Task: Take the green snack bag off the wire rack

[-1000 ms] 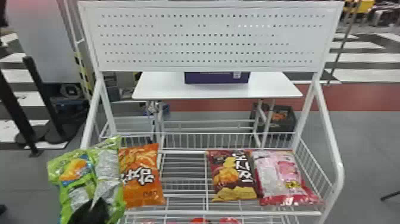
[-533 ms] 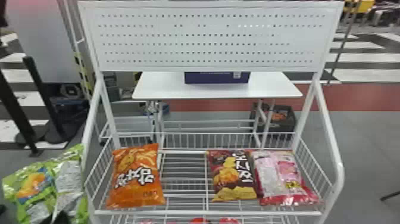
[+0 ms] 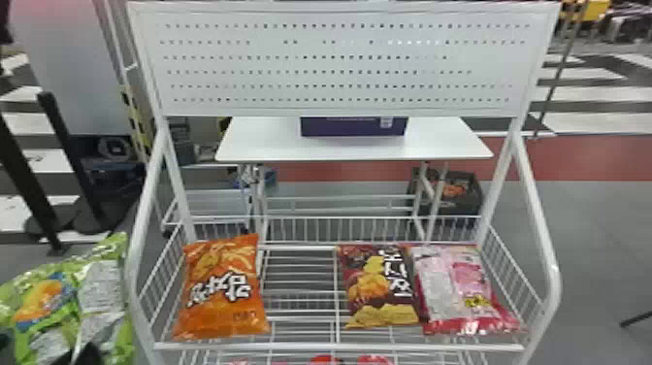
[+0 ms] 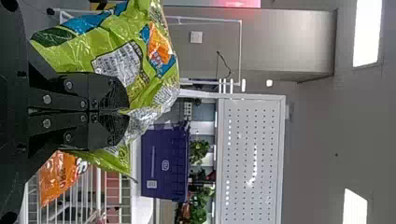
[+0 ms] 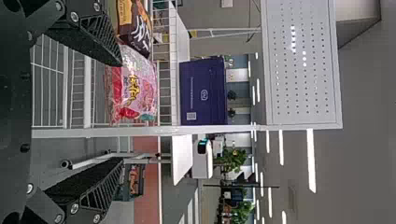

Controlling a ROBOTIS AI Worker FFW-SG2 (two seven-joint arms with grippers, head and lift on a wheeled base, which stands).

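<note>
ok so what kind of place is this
Probably an indoor demo or exhibition hall mocked up as a shop: snack bags lie on a white wire rack with a pegboard, and black barrier posts stand beside it.

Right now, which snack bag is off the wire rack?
The green snack bag, pinched in the left gripper beside the wire rack; the orange bag, maroon bag and pink bag lie on it.

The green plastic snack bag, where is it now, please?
In the head view, the green snack bag is at the lower left, in the black left pincer, left of the white wire rack, nearest the orange snack bag.
</note>
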